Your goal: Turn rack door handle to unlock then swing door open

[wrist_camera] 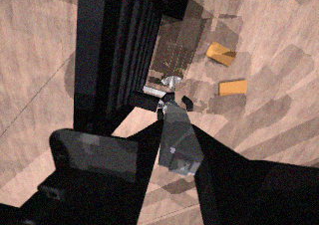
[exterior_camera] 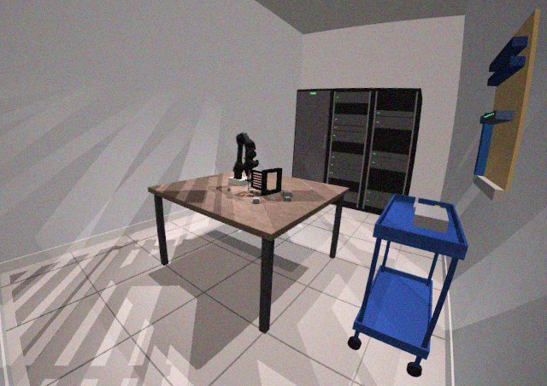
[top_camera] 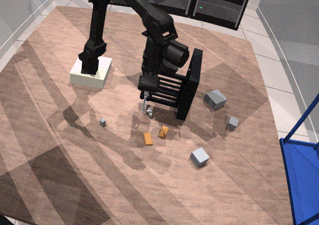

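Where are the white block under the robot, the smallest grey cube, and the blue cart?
White block point(top_camera: 88, 81): top view, front side.
Smallest grey cube point(top_camera: 102, 122): top view, middle.
Blue cart point(top_camera: 289, 177) point(exterior_camera: 420, 242): top view, lower tray's rim; exterior view, upper tray's rim.
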`<act>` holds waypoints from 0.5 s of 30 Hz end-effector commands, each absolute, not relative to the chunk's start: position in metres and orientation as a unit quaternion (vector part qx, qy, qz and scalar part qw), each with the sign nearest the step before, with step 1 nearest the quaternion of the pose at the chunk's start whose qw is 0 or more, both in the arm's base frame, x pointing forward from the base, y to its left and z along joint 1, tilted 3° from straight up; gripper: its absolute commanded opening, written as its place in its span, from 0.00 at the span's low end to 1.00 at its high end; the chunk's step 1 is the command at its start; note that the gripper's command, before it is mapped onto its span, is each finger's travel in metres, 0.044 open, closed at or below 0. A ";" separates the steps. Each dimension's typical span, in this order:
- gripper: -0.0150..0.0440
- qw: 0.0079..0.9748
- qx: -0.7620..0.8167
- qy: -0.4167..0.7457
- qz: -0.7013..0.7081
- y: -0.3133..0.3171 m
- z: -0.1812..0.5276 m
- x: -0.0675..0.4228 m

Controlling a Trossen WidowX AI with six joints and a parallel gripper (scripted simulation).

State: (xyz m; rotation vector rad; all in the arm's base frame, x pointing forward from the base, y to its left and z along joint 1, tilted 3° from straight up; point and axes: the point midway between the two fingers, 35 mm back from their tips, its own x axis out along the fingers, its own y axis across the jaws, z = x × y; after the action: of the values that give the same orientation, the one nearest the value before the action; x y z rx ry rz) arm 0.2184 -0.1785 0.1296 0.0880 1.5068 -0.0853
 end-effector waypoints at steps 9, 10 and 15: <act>0.36 0.728 0.035 0.684 -0.031 -0.178 0.130 0.218; 0.40 0.728 0.035 0.684 -0.031 -0.178 0.130 0.218; 0.63 0.728 0.035 0.684 -0.031 -0.178 0.130 0.218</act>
State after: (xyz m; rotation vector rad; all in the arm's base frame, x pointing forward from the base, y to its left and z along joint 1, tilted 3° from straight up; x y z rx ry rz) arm 0.2179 -0.1786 0.1295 0.0797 1.5099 -0.0756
